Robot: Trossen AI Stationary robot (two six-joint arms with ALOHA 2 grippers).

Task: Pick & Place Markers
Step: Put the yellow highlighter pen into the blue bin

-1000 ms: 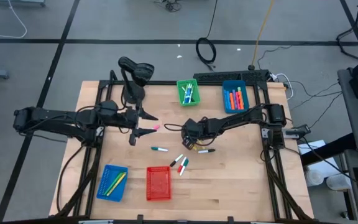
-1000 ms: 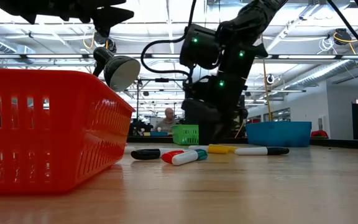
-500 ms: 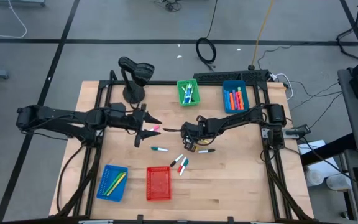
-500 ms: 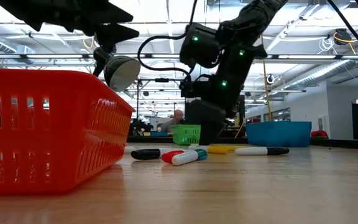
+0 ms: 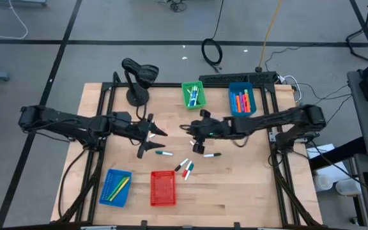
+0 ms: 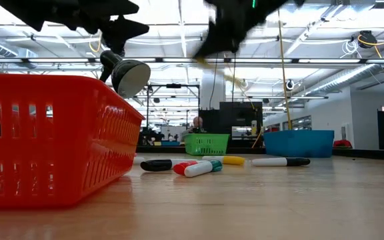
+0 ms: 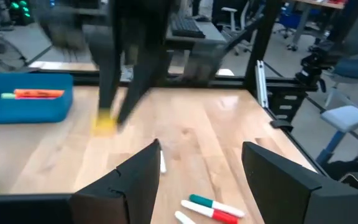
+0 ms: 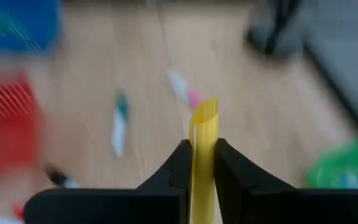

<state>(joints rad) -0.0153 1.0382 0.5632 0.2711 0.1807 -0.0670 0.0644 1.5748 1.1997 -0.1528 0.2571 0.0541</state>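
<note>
I'm pinching a yellow marker [image 8: 203, 155] in my right gripper [image 8: 199, 163] above the table [image 5: 248, 185]; left gripper [image 7: 197, 177] spread.

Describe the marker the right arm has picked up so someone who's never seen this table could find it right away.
Start at the wooden table and find the right gripper, raised above the table's middle near the green basket. Pinched between its shut fingers is a yellow marker. It is the only marker held in the air; the others lie flat on the wood or in baskets.
</note>
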